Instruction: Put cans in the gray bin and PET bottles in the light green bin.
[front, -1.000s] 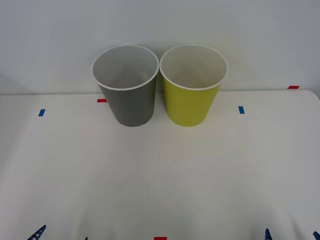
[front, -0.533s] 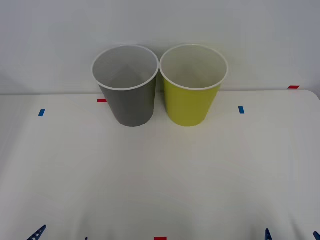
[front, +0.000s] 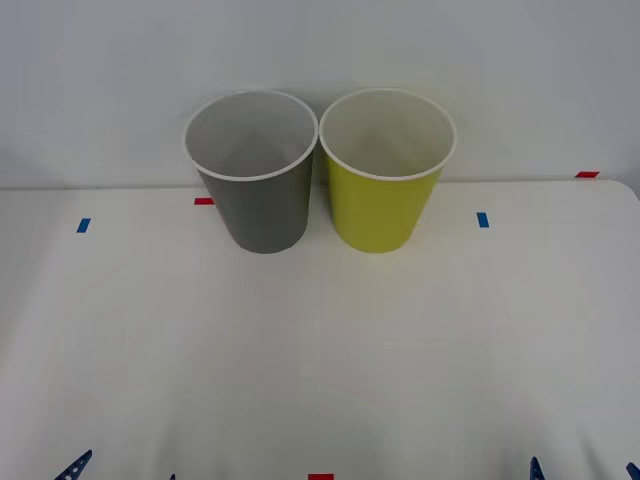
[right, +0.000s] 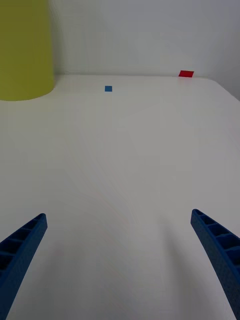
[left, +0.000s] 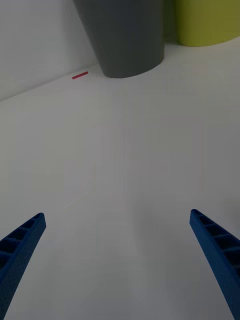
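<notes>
The gray bin (front: 256, 200) stands upright at the back of the white table, left of the light green bin (front: 382, 205); the two almost touch. Both show a white inside with nothing visible in them. The cans and PET bottles are out of view. My left gripper (front: 122, 472) sits at the near left edge, open and holding nothing; its wrist view looks toward the gray bin (left: 125, 35) and part of the light green bin (left: 207, 22). My right gripper (front: 583, 470) is at the near right edge, also open with nothing between its fingers, and the light green bin (right: 22, 50) lies far ahead of it.
Small tape marks lie on the table: a blue mark (front: 83, 225), a red mark (front: 203, 201), a second blue mark (front: 483, 219), a red one (front: 587, 174) at the far right corner. A white wall rises right behind the bins.
</notes>
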